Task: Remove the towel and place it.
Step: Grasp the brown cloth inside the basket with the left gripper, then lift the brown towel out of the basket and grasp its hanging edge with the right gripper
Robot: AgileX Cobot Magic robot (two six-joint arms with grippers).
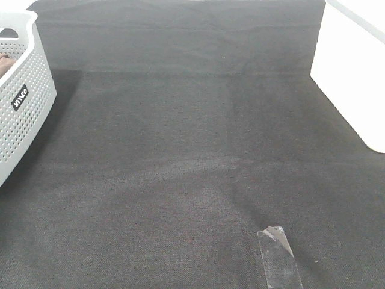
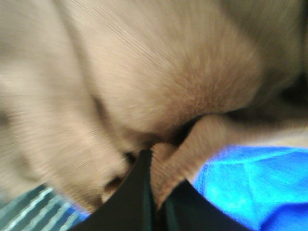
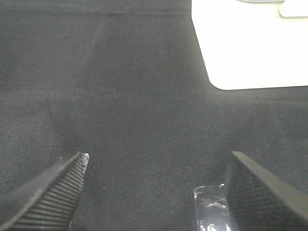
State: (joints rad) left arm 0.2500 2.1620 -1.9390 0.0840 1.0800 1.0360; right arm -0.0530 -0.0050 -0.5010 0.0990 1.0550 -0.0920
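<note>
Plainly the left gripper (image 2: 161,173) is clenched on a raised fold of the towel (image 2: 168,72); its dark fingers pinch the brown terry between them. The rest of the cloth lies bunched just ahead of the gripper, so its long axis cannot be read. It rests against a blue cloth (image 2: 255,183) and a striped one (image 2: 29,211); a brown sliver in the high view suggests all this sits inside the white basket (image 1: 24,120) at the far left. The right gripper (image 3: 156,156) is released, jaws wide, over the bare dark tabletop (image 1: 192,150) near a strip of clear tape (image 1: 278,253), well apart from the basket. The lift therefore falls to the left arm: probably up and out, then across toward the open tabletop; loose cloth may drag on the rim.
</note>
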